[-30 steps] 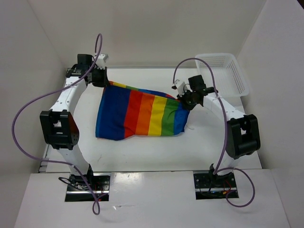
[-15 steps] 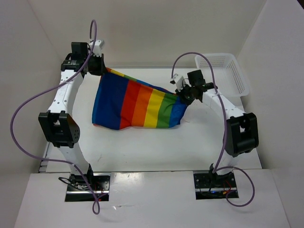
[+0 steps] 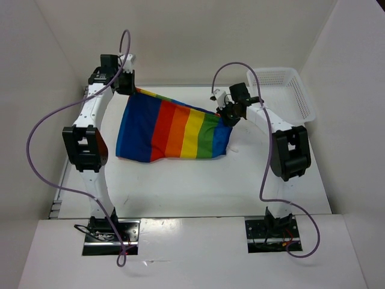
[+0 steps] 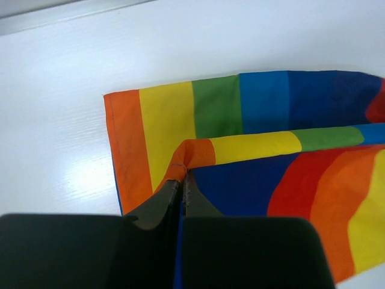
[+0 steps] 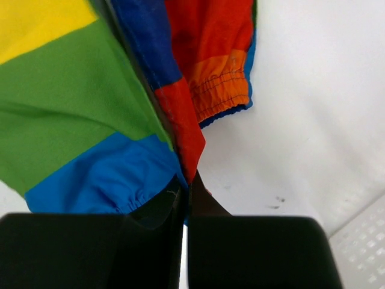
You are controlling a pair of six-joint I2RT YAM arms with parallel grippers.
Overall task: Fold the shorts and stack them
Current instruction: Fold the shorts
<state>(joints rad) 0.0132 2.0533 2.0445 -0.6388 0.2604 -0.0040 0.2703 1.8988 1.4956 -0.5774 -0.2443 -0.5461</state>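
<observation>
mounting plates: two dark plates at the near edge, one under each arm base, with wiring showing.
cables: purple, one per arm, looping from base up to wrist.
table: white top with a bare stretch between the bases and the garment.
shorts: mid-table between the two arms, spread wide. Broad stripes run blue, red, orange, yellow, green, then blue again from left to right. Top edge lifted, slanting down from the left arm's end to the right arm's end. Lower edge low over the table, contact there not clear from above. Left wrist view shows a further layer lying flat on the white surface beneath the raised edge.
right gripper: at the right end of the shorts, jaws clenched on fabric. Wrist view shows a gathered blue hem and a red strip meeting right at the fingertips, with an orange elasticated hem just beyond.
left gripper: at the far-left corner of the shorts, jaws pinched tight on an orange-red fold of the top edge — yellow, green and blue stripes trail away from it.
basket: white plastic mesh, far-right corner of the table, beside the right arm, apart from the shorts.
walls: plain white, enclosing left, back and right.
</observation>
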